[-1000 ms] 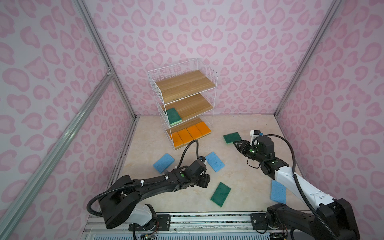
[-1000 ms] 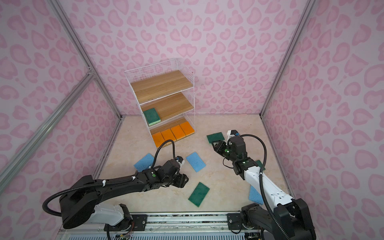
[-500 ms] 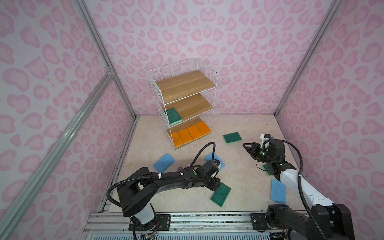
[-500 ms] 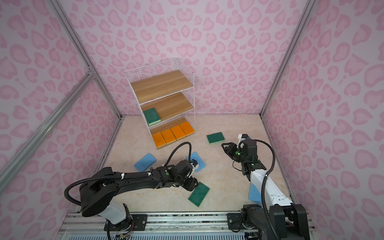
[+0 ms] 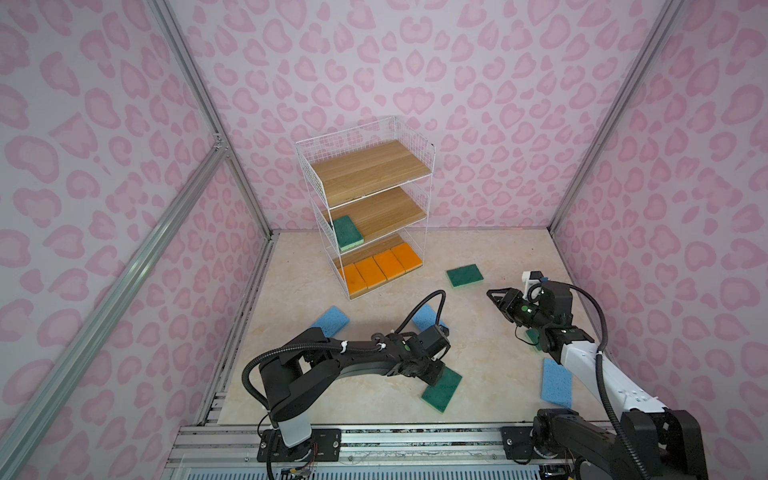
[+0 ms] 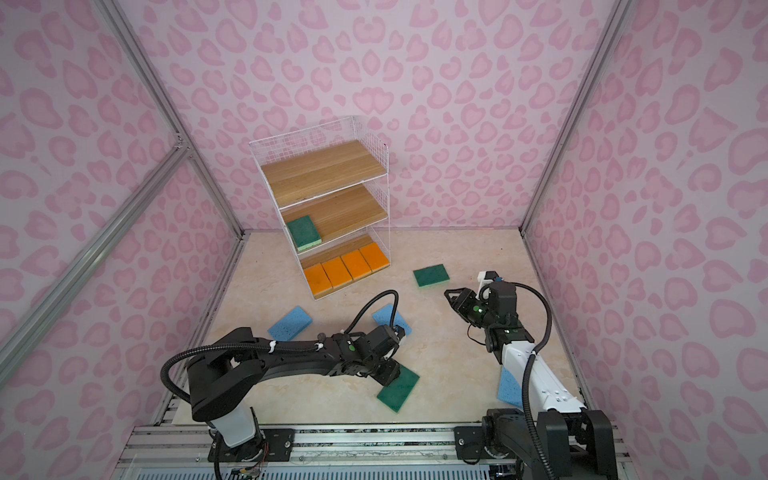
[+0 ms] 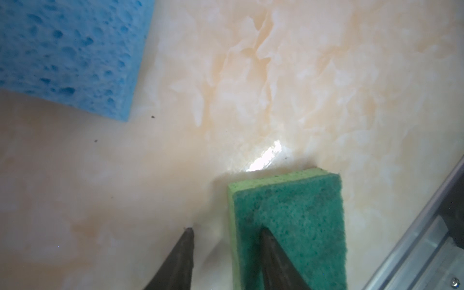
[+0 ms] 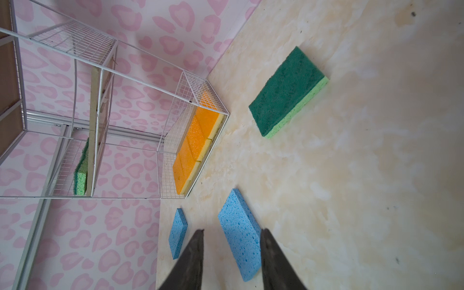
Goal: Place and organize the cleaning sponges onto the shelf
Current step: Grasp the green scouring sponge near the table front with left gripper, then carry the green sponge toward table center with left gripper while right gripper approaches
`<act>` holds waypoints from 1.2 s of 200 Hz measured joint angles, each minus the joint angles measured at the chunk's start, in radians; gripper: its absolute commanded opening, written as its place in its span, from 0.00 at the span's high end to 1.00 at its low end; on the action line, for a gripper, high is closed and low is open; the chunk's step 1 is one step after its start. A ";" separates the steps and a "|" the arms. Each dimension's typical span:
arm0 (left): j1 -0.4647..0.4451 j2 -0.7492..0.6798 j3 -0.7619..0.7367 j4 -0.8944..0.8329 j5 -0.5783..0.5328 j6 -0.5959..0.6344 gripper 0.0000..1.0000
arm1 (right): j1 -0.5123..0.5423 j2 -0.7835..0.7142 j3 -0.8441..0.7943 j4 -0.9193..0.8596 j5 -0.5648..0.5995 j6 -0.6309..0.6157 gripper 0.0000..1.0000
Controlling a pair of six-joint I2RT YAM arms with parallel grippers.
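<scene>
Four orange sponges [image 5: 378, 268]: on the bottom board of the shelf [image 5: 368, 166], side by side in one row.
Shelf: upright at the back of the table [image 5: 361, 299], near the wall.
Shelved green sponge [image 5: 348, 232]: flat on the middle board, at its left end.
Back green sponge [image 5: 464, 275]: flat on the table to the right of the shelf, apart from it.
Front green sponge [image 5: 442, 388]: flat on the table near the front rail, dark side up.
Left claw [image 7: 226, 229]: down at the front green sponge, jaws partly apart. One finger [image 7: 272, 256] lies over the dark top, the other is at the table just beside the pale edge. The sponge is not clamped.
Right claw [image 8: 231, 229]: raised above the table on the right, jaws partly apart, nothing between them.
Left blue sponge [image 5: 331, 322]: on the table in front of the shelf.
Middle blue sponge [image 5: 420, 316]: mid-table, partly behind the left arm's cable.
Right blue sponge [image 5: 556, 382]: front right, just beside the right arm.
</scene>
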 measured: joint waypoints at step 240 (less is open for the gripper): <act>0.488 -0.465 -0.143 -0.051 -0.135 -0.483 0.96 | 0.429 0.153 -0.013 0.240 0.097 0.080 0.38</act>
